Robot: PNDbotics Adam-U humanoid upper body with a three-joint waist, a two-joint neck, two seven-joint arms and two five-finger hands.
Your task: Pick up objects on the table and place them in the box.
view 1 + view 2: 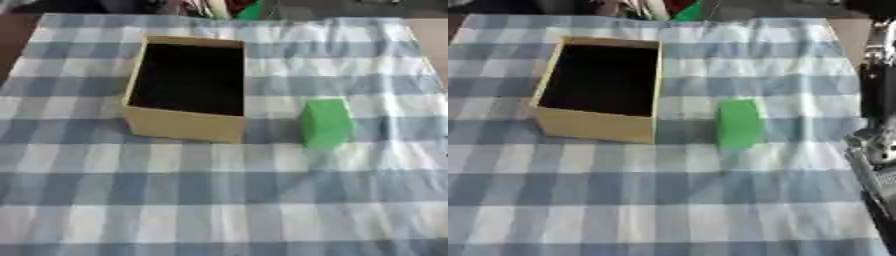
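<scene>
Checked cloth (pixel 219 200) holds box (pixel 188 125), green block (pixel 325 123); right arm (pixel 877 150) at edge.

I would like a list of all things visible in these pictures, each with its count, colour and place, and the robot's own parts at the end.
box: one, tan outside and dark inside, open on top, left of centre on the cloth; nothing can be made out inside it.
block: one, green, on the cloth just right of the box, apart from it.
cloth: one, blue and white check, covering the table.
table: bare brown corner at the upper right, beyond the cloth.
clutter: mixed colours with some green, past the cloth's far edge; too blurred to name.
right arm: one, black with silver joints, along the right edge of the right eye view; its hand shows at the lower right.
left hand: not in view.
</scene>
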